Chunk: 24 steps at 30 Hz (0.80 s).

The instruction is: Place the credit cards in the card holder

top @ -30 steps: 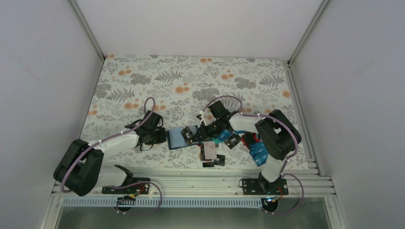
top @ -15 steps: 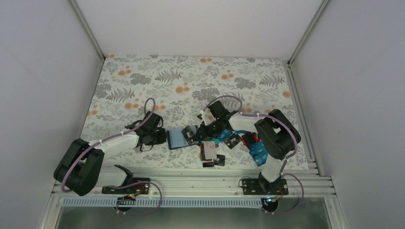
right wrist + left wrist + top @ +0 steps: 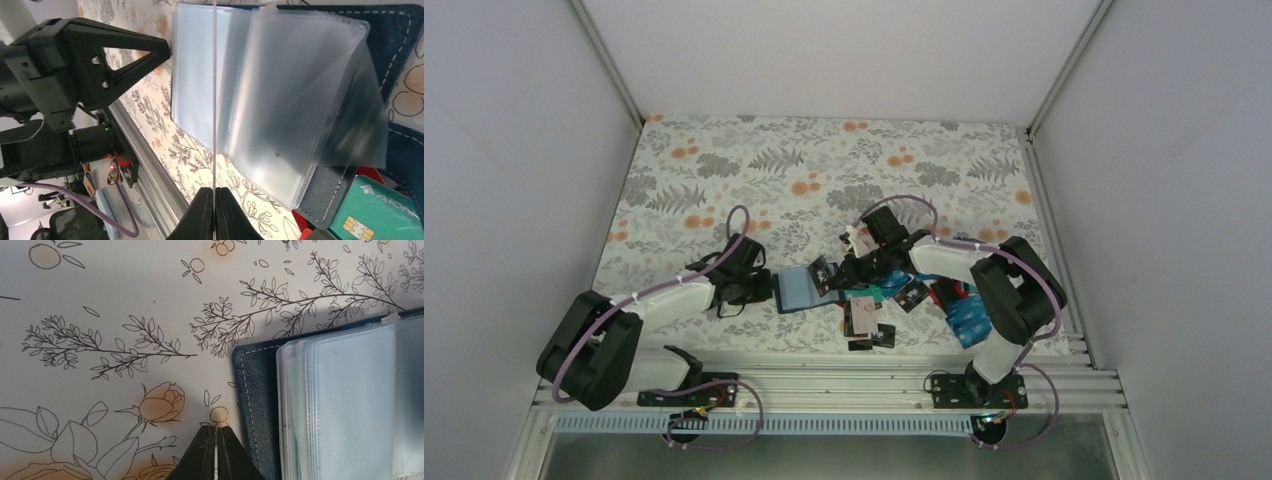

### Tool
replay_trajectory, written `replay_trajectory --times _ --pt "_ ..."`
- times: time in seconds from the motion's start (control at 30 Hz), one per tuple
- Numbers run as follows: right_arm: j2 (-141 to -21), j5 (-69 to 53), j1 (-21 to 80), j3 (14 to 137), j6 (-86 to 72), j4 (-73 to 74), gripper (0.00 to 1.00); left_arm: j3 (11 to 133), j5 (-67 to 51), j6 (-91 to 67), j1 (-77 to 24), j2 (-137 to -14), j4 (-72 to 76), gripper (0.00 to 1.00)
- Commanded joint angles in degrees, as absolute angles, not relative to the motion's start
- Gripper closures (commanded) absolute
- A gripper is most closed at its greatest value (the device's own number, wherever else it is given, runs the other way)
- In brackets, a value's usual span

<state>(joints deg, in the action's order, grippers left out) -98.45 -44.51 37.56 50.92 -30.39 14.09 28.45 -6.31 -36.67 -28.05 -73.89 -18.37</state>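
- The card holder (image 3: 796, 290) is being kept open on the near middle of the flowered surface (image 3: 754, 170), between the two arms, with its navy cover (image 3: 252, 405) lying flat.
- Its clear sleeves (image 3: 350, 400) are being shown fanned up from the cover, the stack leaning toward the right in the right wrist view (image 3: 280, 100).
- The left pincer (image 3: 767, 287) is being held together with nothing between its fingers. Its tips (image 3: 216, 452) are being kept low over the surface, just beside the holder's left edge; whether that edge is being touched cannot be told.
- The right pincer (image 3: 834, 272) is being held clamped on a thin card (image 3: 214, 90), seen edge-on as a fine line in front of the sleeves.
- The credit cards (image 3: 969, 322) are being left in a loose pile to the right of the holder, near the front rail (image 3: 824, 375).
- Part of that pile is being hidden by the right arm (image 3: 944, 258), which is lying across it.
- A pale card (image 3: 861, 316) is being left just near of the holder, and a teal card (image 3: 372, 210) with a chip is being shown touching the holder's right edge, above a red one (image 3: 305, 220).
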Motion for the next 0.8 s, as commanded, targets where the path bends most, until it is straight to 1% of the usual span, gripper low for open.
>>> replay_trajectory --times 0.0,0.13,0.77 --pt "-96.73 -44.51 37.58 50.83 -30.5 14.5 0.96 27.71 -7.16 -36.47 -27.77 -74.16 -17.05 0.97" --pt "-98.34 -47.17 37.85 50.63 -30.16 13.79 0.96 27.87 -7.24 -36.47 -27.77 -74.16 -17.01 0.97" --pt "-102.28 -47.77 39.27 51.74 -30.15 13.62 0.96 27.7 -7.62 -36.56 -27.79 -74.03 -17.07 0.97"
